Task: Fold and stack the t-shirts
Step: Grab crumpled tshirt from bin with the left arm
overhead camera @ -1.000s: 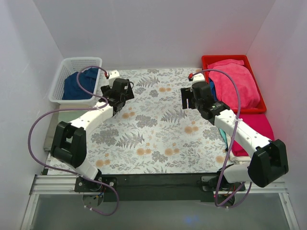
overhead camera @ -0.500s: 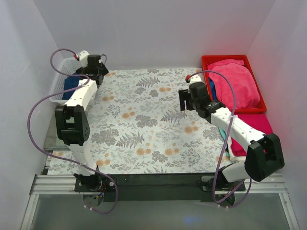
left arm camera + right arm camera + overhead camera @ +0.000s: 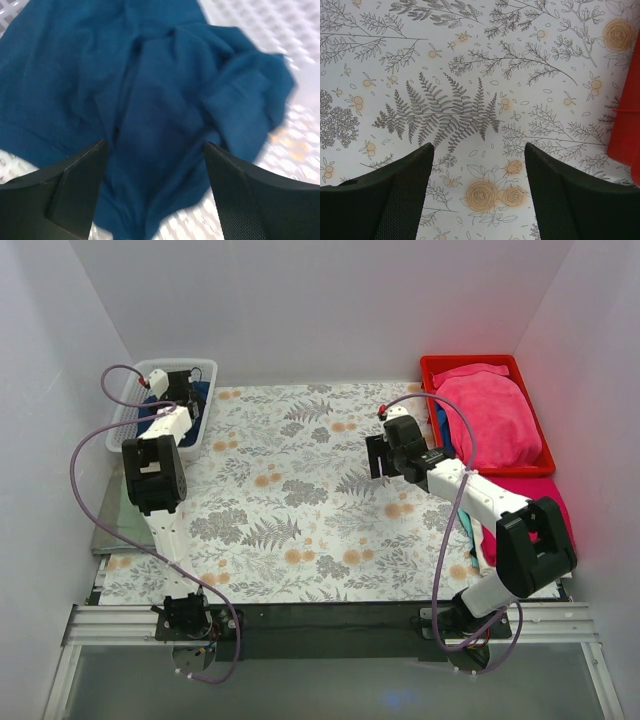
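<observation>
Navy blue t-shirt [image 3: 165, 115] lies crumpled directly under the left pincer [image 3: 155, 146], and its cloth fills the gap between the two wide-apart fingers. Whether the tips touch it I cannot tell. No print shows, only loose folds. Around the shirt is the white mesh basket [image 3: 300, 30], so I judge that the pincer hangs there with its jaws spread in order to take the shirt out for folding. A bunched ridge runs from between the fingers away from them, and it seems a good place to pinch. The right pincer [image 3: 479, 147] is also spread and holds nothing. It hovers above the floral table cover [image 3: 470, 75], probably ready to help with the spreading. To its right is the red tray [image 3: 626, 125], with pink t-shirts [image 3: 490, 415] lying in it, well apart from the navy one.
</observation>
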